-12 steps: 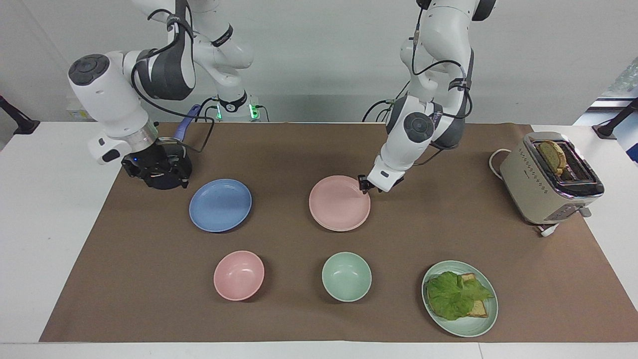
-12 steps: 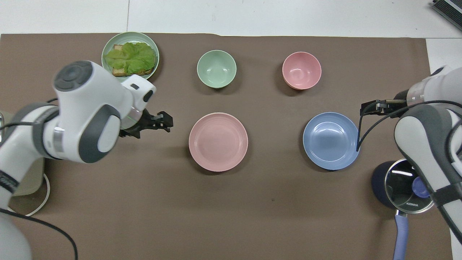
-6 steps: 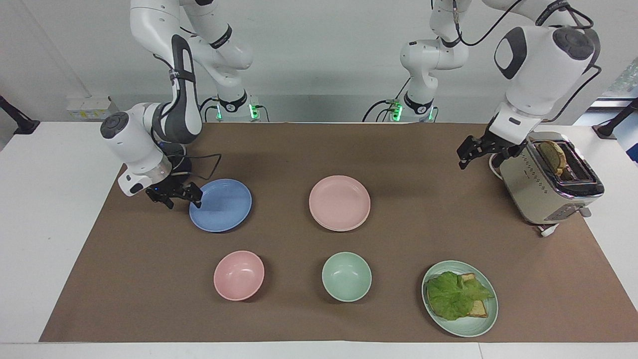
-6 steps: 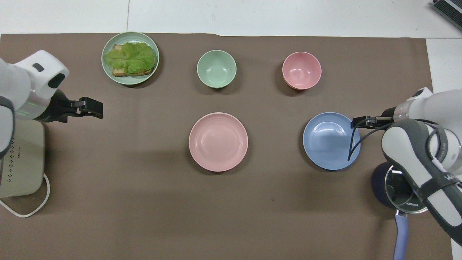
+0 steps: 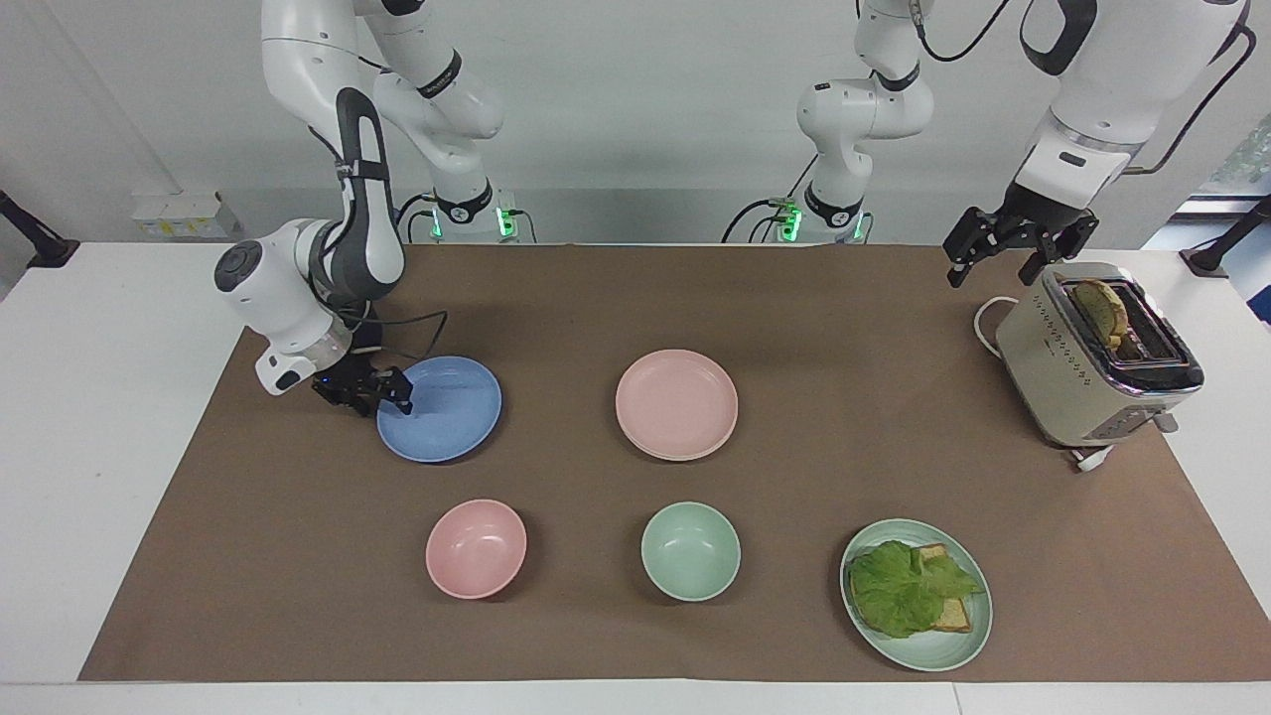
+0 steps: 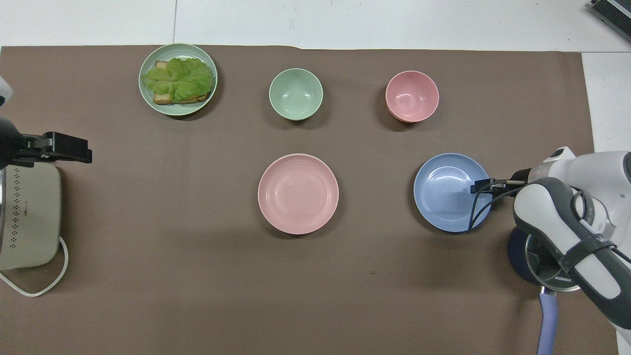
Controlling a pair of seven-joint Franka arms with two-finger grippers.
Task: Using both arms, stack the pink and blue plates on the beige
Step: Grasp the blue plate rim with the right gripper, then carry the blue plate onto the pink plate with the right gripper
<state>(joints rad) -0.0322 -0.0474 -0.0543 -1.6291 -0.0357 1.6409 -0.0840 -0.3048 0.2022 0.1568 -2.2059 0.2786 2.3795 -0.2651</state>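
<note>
I read the blue plate (image 5: 440, 408) as glossy plastic and the pink plate (image 5: 677, 403) as matt plastic, smooth with faint rings pressed into the pink one. The brown sheet (image 5: 635, 616) over the table looks like dull paper, lightly creased. The pink bowl (image 5: 477, 548) and green bowl (image 5: 691, 551) carry a soft sheen. I see the toaster (image 5: 1072, 382) as satin cream casing under a glossy chrome top. By the right arm's end, a pot lid (image 6: 552, 261) looks like clear glass.

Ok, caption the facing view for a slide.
Right pincer at the rim of the round glossy blue plate; left pincer open, raised near the boxy cream toaster.
</note>
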